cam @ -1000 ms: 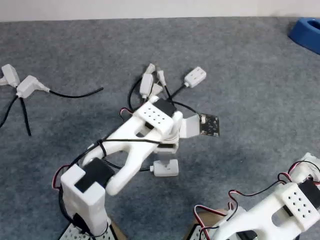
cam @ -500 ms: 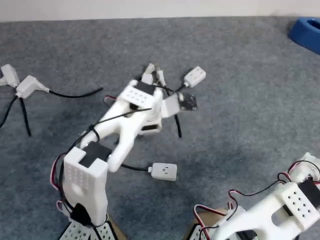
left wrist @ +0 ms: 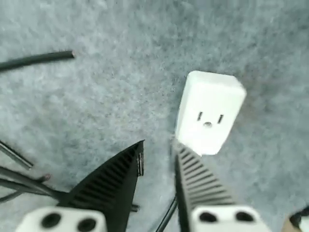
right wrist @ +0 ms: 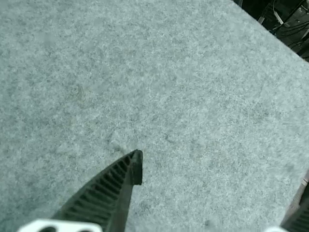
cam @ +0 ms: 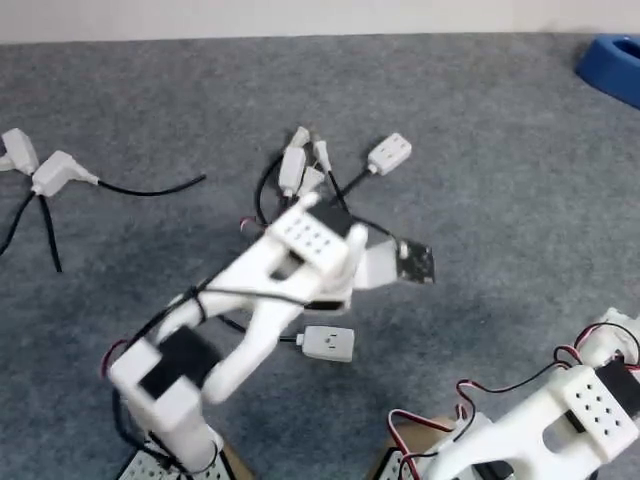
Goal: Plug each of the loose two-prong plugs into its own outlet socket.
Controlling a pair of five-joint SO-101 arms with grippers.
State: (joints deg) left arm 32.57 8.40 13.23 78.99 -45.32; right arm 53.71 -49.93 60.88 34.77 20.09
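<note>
A white outlet socket (cam: 328, 342) on a black cord lies face up on the grey carpet, just in front of my left arm (cam: 300, 250). In the left wrist view that socket (left wrist: 210, 112) sits right past the tip of one finger, and my left gripper (left wrist: 157, 147) is open with nothing between its fingers. A second socket (cam: 390, 152) lies farther back, beside a cluster of white plugs (cam: 298, 165) with tangled black cords. Two more plugs (cam: 55, 172) lie at the far left. My right gripper (right wrist: 222, 174) is wide open over bare carpet.
A blue container (cam: 612, 62) sits at the back right corner. My right arm (cam: 560, 420) is low at the front right. Black cord ends (left wrist: 36, 59) trail across the carpet near the left gripper. Open carpet lies between the two arms and to the right.
My left arm swung back toward the plug cluster half a second ago, then returned forward over the near socket. The right arm has not moved.
</note>
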